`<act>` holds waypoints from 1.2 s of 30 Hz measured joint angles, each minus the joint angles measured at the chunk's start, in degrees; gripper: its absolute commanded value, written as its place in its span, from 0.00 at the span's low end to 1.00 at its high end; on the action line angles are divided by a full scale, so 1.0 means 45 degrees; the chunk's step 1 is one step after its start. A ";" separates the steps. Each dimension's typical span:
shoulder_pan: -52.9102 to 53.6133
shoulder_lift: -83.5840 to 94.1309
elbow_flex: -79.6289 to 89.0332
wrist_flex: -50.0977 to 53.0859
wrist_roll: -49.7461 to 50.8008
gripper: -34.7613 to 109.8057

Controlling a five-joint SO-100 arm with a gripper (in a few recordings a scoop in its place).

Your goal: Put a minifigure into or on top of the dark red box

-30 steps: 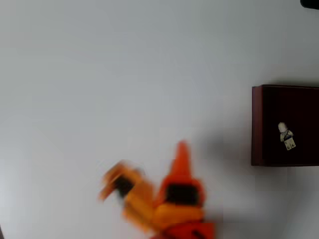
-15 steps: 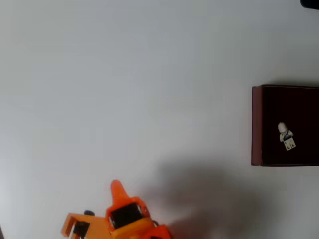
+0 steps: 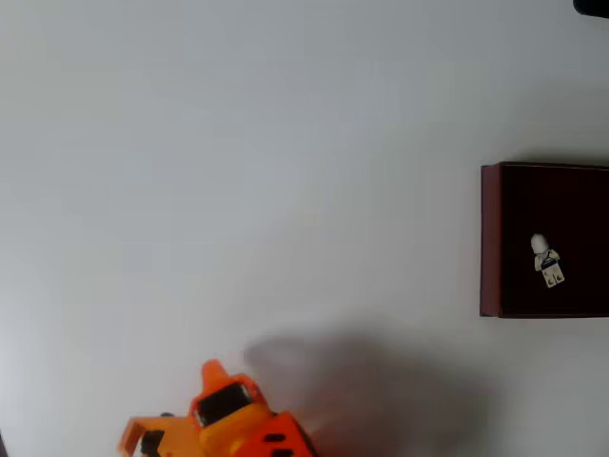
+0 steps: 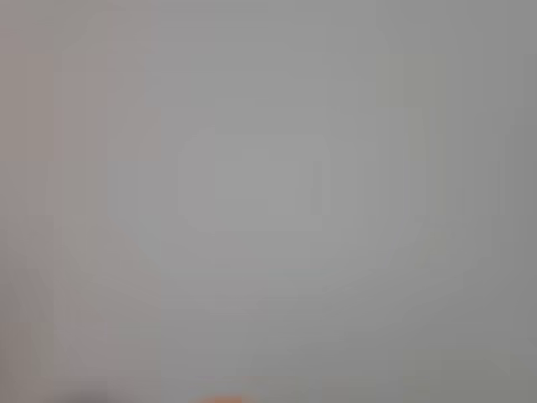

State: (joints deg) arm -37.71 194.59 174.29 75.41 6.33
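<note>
The dark red box (image 3: 490, 238) stands at the right edge of the overhead view, partly cut off by the frame. Inside it, on the nearly black floor, lies the minifigure (image 3: 545, 259), white with a pale head and small blue marks. My orange gripper (image 3: 211, 371) is far from both, at the bottom left of the white table, its pointed tip aimed up the picture. Its jaws are too foreshortened to tell open from shut, and nothing shows in them. The wrist view is a blurred grey blank with an orange sliver (image 4: 222, 400) at the bottom edge.
The white table (image 3: 285, 143) stretches bare between the gripper and the box. A soft shadow (image 3: 371, 390) lies to the right of the arm. A dark object (image 3: 592, 6) pokes in at the top right corner.
The arm has swung left and drawn back toward the bottom edge, away from the box. The minifigure and the box have not moved.
</note>
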 measured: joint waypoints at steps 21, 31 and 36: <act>-0.0391 0.0000 0.0000 0.0156 -0.1289 0.24; -0.0391 0.0000 0.0000 0.0156 -0.1289 0.24; -0.0391 0.0000 0.0000 0.0156 -0.1289 0.24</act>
State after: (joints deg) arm -39.46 194.59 174.29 76.11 0.53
